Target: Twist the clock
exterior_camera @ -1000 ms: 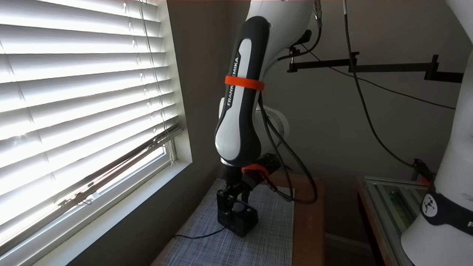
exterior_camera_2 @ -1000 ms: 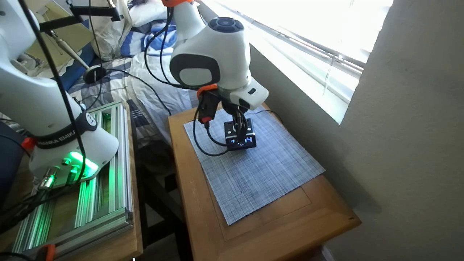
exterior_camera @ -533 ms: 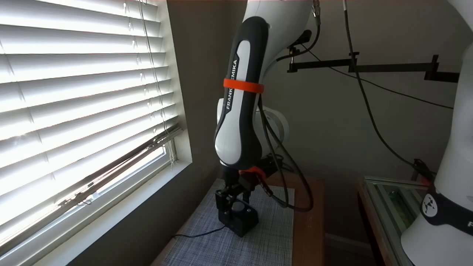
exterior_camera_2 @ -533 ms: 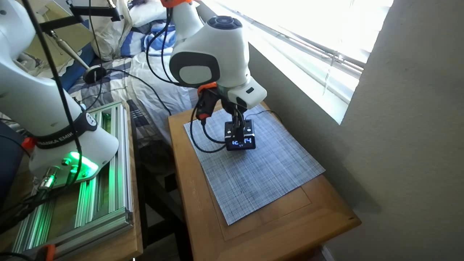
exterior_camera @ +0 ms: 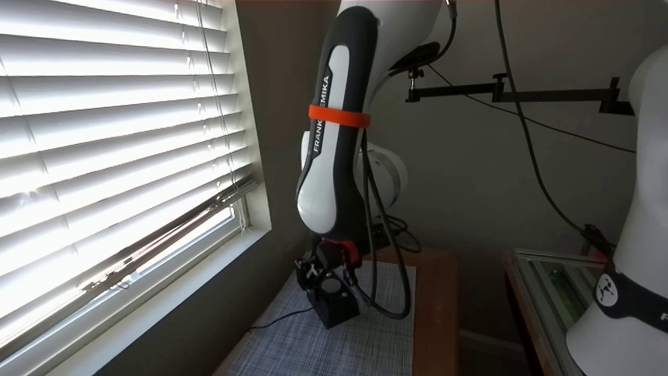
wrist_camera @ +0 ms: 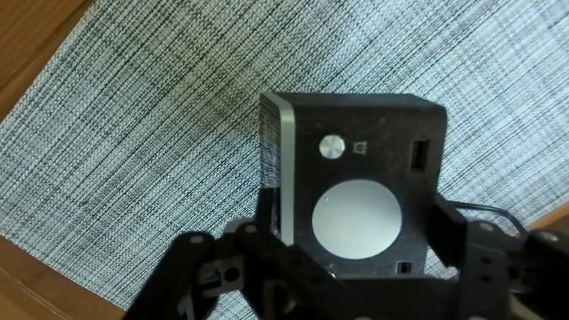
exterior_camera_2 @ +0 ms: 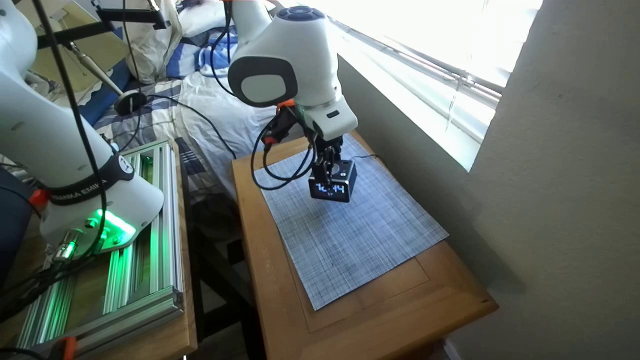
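Toward the back of the surface (exterior_camera_2: 445,285), as an exterior view has it, we find the clock (exterior_camera_2: 343,181) on or barely above the grey mat (exterior_camera_2: 360,240), inside the mat's borders; we cannot tell whether its base touches the weave. Our tool (wrist_camera: 355,204) reaches down from above with its fingers (wrist_camera: 267,206) parted by just the clock's depth, one against the display (exterior_camera_2: 340,193) side and one against the back, so we have the clock gripped between them.

From the display the mat stretches broadly to its near edge, and beyond that a band of wood runs on to the surface's corner. Room is tighter toward the window (exterior_camera_2: 430,30): the wall (exterior_camera_2: 550,200) runs just beside the surface, and the clock's cord (exterior_camera: 286,315) crosses the mat that way. In an exterior view the arm's cables (exterior_camera: 399,315) droop in a loop near the clock.

In an exterior view we catch lit digits (exterior_camera_2: 338,189), blurred and partly covered by the tool. Our wrist view gives the top instead: a pale round disc (wrist_camera: 357,219), a small silver button (wrist_camera: 332,146) and a dark slot (wrist_camera: 419,155) near the back. An exterior view takes in slatted blinds (exterior_camera: 115,104); in an exterior view we also see bedding (exterior_camera_2: 185,135) and a green glow (exterior_camera_2: 119,223) on the arm's base (exterior_camera_2: 135,200).
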`<action>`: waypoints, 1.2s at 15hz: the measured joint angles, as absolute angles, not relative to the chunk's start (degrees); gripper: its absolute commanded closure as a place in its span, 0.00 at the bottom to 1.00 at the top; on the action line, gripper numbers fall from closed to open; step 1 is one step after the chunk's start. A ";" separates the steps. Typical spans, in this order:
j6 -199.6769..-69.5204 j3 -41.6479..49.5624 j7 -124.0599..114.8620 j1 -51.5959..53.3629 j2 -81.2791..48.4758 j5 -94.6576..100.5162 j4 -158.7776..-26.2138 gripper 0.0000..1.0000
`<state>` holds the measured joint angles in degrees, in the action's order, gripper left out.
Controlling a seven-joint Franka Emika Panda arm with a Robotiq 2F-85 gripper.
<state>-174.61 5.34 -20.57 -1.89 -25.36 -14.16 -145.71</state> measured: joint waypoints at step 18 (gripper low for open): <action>-172.18 5.15 -32.80 -2.26 -25.59 -25.86 -145.54 0.45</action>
<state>-172.18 5.15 -32.80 -2.26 -25.59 -25.86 -145.54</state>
